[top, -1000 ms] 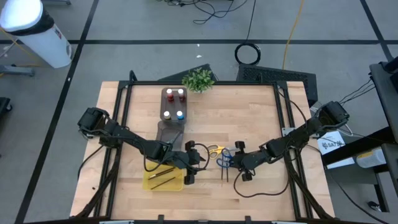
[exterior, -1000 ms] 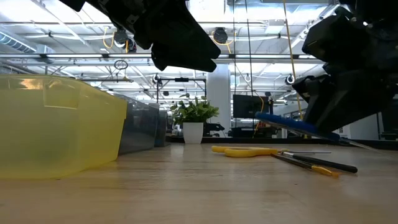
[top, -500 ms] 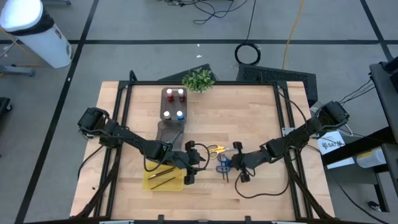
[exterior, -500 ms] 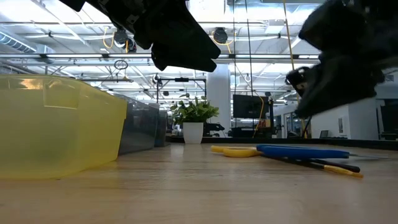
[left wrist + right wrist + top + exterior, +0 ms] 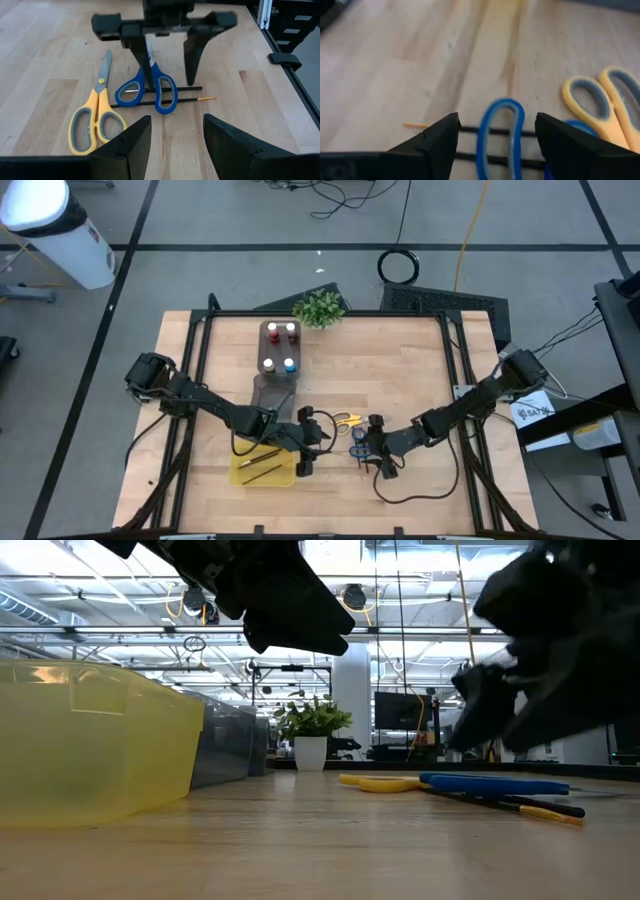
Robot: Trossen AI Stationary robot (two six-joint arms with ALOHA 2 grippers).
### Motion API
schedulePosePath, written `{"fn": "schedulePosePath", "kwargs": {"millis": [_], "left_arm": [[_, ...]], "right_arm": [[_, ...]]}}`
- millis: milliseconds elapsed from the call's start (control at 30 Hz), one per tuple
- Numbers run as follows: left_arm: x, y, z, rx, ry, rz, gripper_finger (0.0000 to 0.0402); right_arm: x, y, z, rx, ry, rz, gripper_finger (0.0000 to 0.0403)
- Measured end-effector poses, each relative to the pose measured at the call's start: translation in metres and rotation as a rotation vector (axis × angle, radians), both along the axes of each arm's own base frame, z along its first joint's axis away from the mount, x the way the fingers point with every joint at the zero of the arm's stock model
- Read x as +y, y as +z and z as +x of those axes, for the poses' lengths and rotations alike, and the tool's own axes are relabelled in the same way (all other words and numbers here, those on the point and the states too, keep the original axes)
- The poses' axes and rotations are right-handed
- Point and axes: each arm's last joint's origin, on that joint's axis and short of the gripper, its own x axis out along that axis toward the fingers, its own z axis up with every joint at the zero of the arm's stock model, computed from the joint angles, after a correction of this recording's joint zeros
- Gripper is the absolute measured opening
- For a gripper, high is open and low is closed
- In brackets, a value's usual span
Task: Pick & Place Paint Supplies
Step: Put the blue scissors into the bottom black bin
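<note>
Blue-handled scissors [image 5: 150, 91] lie flat across two thin dark brushes [image 5: 182, 89] on the wooden table, right of centre. Yellow-handled scissors [image 5: 96, 119] lie beside them on the table. My right gripper [image 5: 167, 82] stands open just over the blue scissors, one finger on each side of a blue handle loop [image 5: 500, 127]. I see no contact. My left gripper [image 5: 305, 452] hangs open with nothing between its fingers, above the table just right of the yellow tray [image 5: 250, 476]. Paint bottles [image 5: 280, 348] stand in the dark grey organiser [image 5: 270, 387].
The yellow tray [image 5: 90, 750] holds a couple of dark thin items. A small potted plant [image 5: 318, 308] stands at the table's far edge. Bare wood lies to the right of and nearer than the scissors. My two grippers face each other closely across the scissors.
The blue scissors were tilted up at one end in my right gripper a second ago. They have come down and now lie flat on the brushes. My right gripper has let go and moved a little toward the table's left edge.
</note>
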Motion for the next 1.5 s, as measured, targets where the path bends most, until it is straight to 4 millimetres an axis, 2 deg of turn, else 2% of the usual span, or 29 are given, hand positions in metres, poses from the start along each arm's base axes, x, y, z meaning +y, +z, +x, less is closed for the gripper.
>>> {"fn": "schedulePosePath", "kwargs": {"millis": [133, 467, 633, 733, 833, 1000, 1167, 1300, 1400, 1500], "left_arm": [[0.000, 0.000, 0.000, 0.000, 0.001, 0.001, 0.0191], [0.000, 0.000, 0.000, 0.000, 0.003, 0.002, 0.0191], [0.000, 0.000, 0.000, 0.000, 0.003, 0.002, 0.0191], [0.000, 0.000, 0.000, 0.000, 0.003, 0.002, 0.0191], [0.000, 0.000, 0.000, 0.000, 0.003, 0.002, 0.0191], [0.000, 0.000, 0.000, -0.002, 0.003, 0.002, 0.0191], [0.000, 0.003, 0.002, -0.037, -0.017, 0.031, 0.0191], [-0.002, 0.012, 0.006, -0.138, -0.035, 0.036, 0.0191], [-0.003, 0.020, 0.009, -0.230, -0.052, 0.047, 0.0191], [-0.004, 0.026, 0.010, -0.292, -0.076, 0.079, 0.0191]], "right_arm": [[0.003, -0.006, 0.006, 0.023, -0.010, -0.022, 0.0242], [0.009, -0.022, 0.007, 0.195, -0.001, -0.113, 0.0183], [0.007, -0.022, 0.007, 0.203, -0.029, -0.083, 0.0125], [0.006, -0.016, 0.006, 0.182, -0.010, -0.093, 0.0120], [0.005, -0.004, 0.005, 0.122, -0.002, -0.126, 0.0120], [0.008, 0.038, 0.006, -0.111, 0.003, -0.088, 0.0120], [0.011, 0.083, 0.002, -0.369, 0.026, 0.018, 0.0120], [0.014, 0.110, -0.003, -0.518, 0.162, 0.168, 0.0120], [0.018, 0.122, -0.005, -0.606, 0.275, 0.259, 0.0120], [0.023, 0.121, -0.005, -0.627, 0.335, 0.281, 0.0120]]}}
